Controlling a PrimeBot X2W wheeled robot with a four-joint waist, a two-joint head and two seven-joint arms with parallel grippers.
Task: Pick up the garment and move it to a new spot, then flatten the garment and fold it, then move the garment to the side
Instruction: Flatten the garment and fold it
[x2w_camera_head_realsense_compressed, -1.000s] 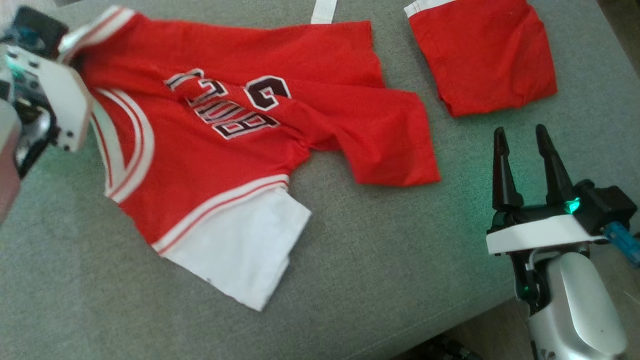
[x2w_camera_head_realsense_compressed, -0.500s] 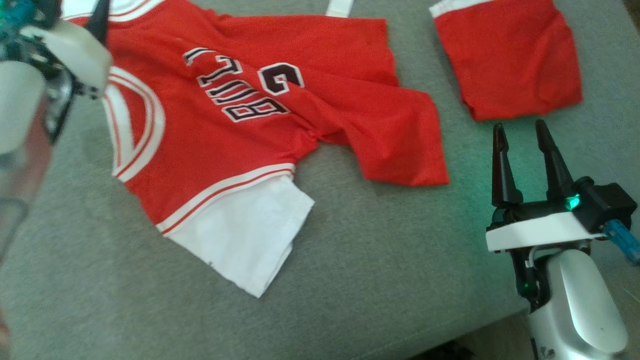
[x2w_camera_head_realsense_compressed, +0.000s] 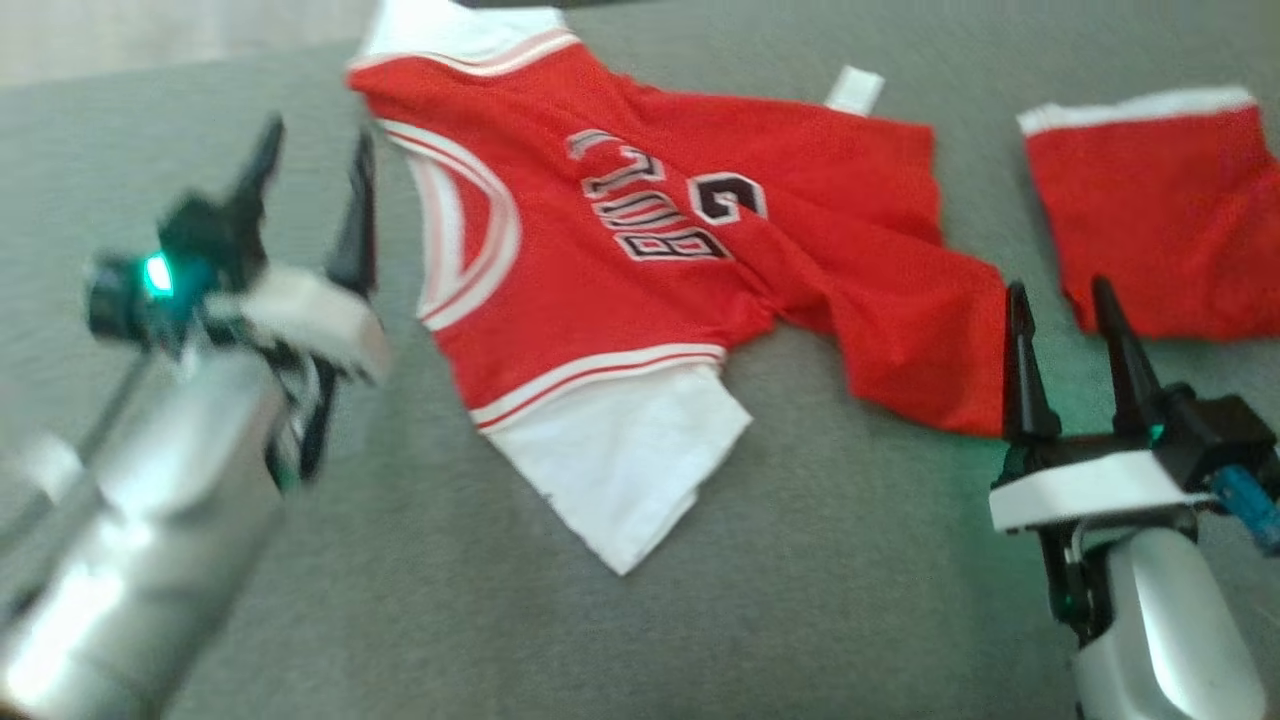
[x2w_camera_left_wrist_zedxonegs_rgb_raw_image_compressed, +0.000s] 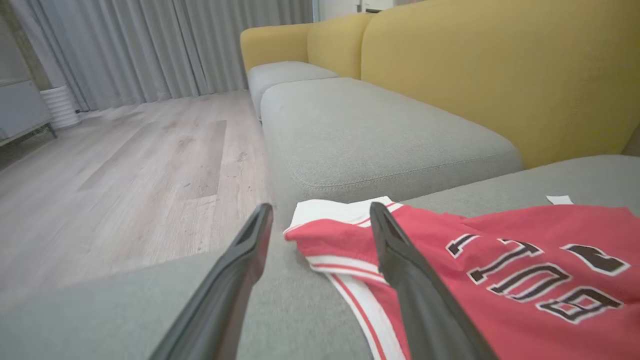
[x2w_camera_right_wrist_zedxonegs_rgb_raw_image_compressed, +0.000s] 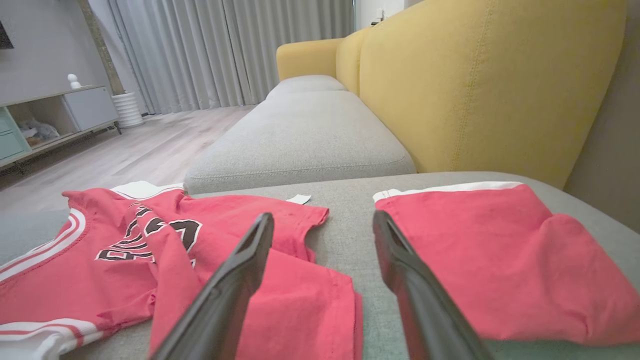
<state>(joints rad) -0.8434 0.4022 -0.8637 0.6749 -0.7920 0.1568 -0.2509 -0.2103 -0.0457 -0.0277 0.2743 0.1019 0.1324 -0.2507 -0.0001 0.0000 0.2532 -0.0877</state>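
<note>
Since a second ago the left gripper (x2w_camera_head_realsense_compressed: 318, 140) has let go of the jersey (x2w_camera_head_realsense_compressed: 620, 270) at its shoulder and drawn back, and now hovers just beside the neck opening with its fingers spread apart (the head camera has swung too, so the cloth's drift across the view is not real). The right gripper (x2w_camera_head_realsense_compressed: 1060, 290) waits with fingers apart, empty, near the jersey's rumpled hem. The jersey lies on the grey sofa cushion (x2w_camera_head_realsense_compressed: 800, 600), creased across the middle, its far white sleeve close to the cushion's edge. Smoothing from here could drag that sleeve off the edge, or catch the red shorts (x2w_camera_head_realsense_compressed: 1160, 230) lying near the hem.
</note>
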